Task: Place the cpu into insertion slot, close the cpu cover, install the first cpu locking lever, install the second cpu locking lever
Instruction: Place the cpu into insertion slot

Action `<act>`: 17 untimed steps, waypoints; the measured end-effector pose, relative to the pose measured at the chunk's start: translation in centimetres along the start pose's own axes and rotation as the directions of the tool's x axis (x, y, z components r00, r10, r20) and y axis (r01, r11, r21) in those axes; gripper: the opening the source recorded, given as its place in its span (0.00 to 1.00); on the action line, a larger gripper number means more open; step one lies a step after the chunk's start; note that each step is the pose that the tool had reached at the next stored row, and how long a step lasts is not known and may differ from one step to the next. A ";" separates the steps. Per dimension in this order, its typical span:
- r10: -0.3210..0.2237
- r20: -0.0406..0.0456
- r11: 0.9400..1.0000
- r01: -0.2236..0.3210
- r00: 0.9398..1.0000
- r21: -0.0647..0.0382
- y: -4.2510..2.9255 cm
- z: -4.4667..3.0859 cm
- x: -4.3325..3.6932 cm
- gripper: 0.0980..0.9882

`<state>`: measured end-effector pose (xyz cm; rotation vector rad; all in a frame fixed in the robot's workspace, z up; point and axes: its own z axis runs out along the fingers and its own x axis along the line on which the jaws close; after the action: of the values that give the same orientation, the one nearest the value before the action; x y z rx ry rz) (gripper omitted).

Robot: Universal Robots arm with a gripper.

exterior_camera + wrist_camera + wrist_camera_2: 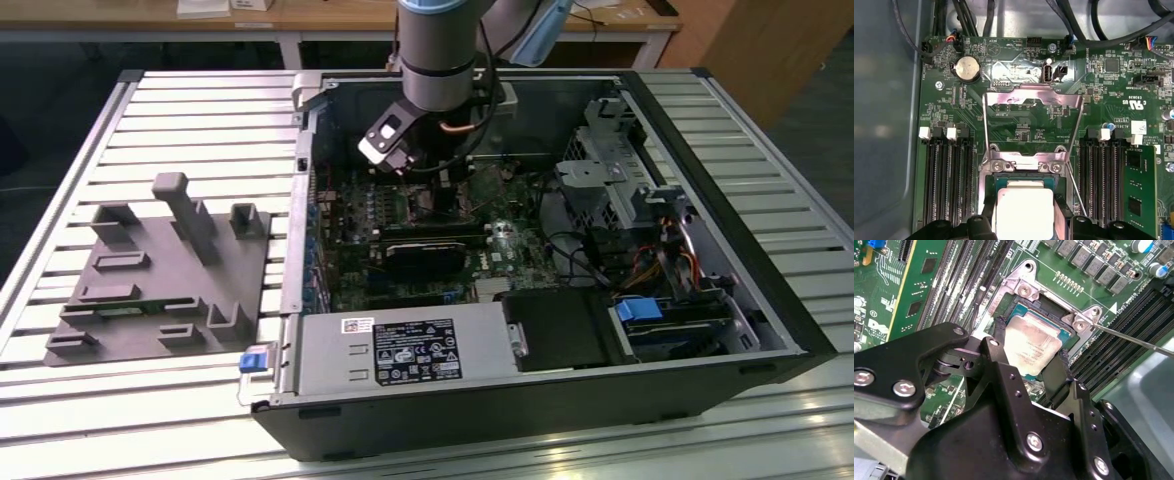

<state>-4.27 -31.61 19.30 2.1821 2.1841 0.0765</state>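
The cpu (1031, 347), a flat square chip with a dull silver top, sits between my gripper's (1031, 354) two black fingers (998, 337), which press on its opposite edges. It lies level in or just over the insertion slot (1023, 289), whose silver rim and dark frame show around it. In the first wrist view the cpu (1021, 210) and gripper (1024, 222) are seen over the slot's rim (1024, 162). The cpu cover (1031, 95) stands swung open beyond its hinge. Thin wire levers (1076, 192) run beside the slot. In the exterior view my gripper (424, 190) reaches down onto the green board.
Long black memory slots (946, 180) flank the socket on both sides. A black block (424, 252) lies on the board near the socket. The open computer case (534, 400) holds cables and a drive cage at the exterior view's right. A grey fixture (160, 270) rests outside it.
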 end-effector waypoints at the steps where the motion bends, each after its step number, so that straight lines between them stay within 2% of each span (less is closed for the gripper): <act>1: 0.000 0.000 1.000 0.000 1.000 0.001 0.04 0.05 0.00 0.49; 11: 0.000 -0.001 1.000 0.000 1.000 0.001 0.05 0.13 0.01 0.49; 13: 0.000 -0.001 1.000 0.000 1.000 0.001 0.06 0.16 0.03 0.51; 14: 0.000 -0.001 1.000 0.000 1.000 0.001 0.05 0.15 0.02 0.58; 17: 0.000 0.000 1.000 0.000 1.000 0.001 0.05 0.13 0.01 0.58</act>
<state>-4.22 -31.60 19.18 2.1828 2.1850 0.0755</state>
